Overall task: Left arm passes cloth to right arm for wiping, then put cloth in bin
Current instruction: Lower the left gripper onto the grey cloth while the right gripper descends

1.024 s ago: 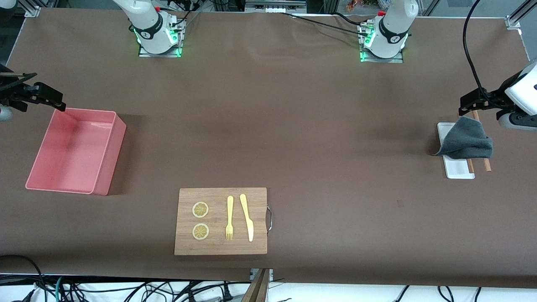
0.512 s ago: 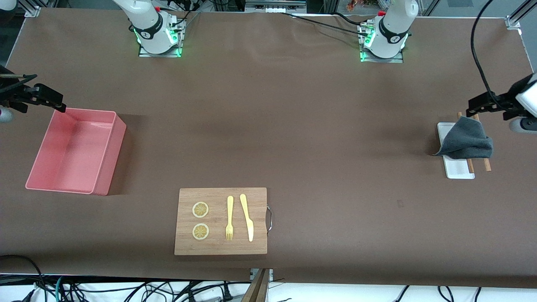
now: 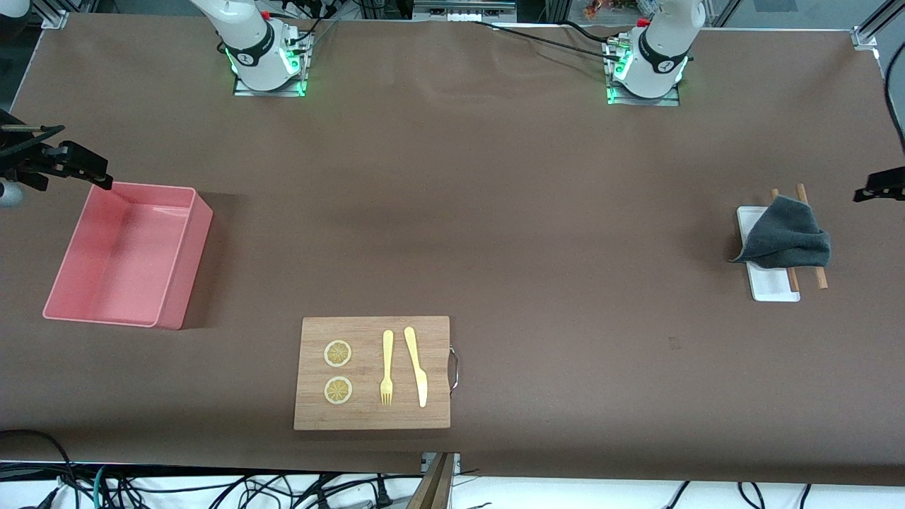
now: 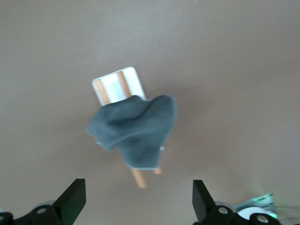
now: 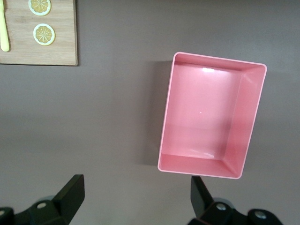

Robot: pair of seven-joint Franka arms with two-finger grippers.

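The dark grey cloth [image 3: 786,237] lies crumpled over a narrow white tray [image 3: 771,288] and two wooden sticks [image 3: 820,277] near the left arm's end of the table. My left gripper [image 3: 880,185] shows only as a black tip at the picture's edge, up in the air beside the cloth. In the left wrist view the gripper [image 4: 138,192] is open and empty, with the cloth [image 4: 133,129] below it. My right gripper [image 3: 99,177] hangs open and empty by the pink bin [image 3: 120,261], which is empty. The right wrist view shows the gripper [image 5: 136,190] and the bin [image 5: 208,119].
A wooden board [image 3: 371,410] lies near the front camera, between the two ends. It carries two lemon slices [image 3: 338,353], a yellow fork [image 3: 387,367] and a yellow knife [image 3: 417,366], and has a metal handle [image 3: 454,369]. The board also shows in the right wrist view [image 5: 42,51].
My left gripper has drawn away from the cloth toward the left arm's end of the table and has almost left the front view. The cloth and the right arm have not moved.
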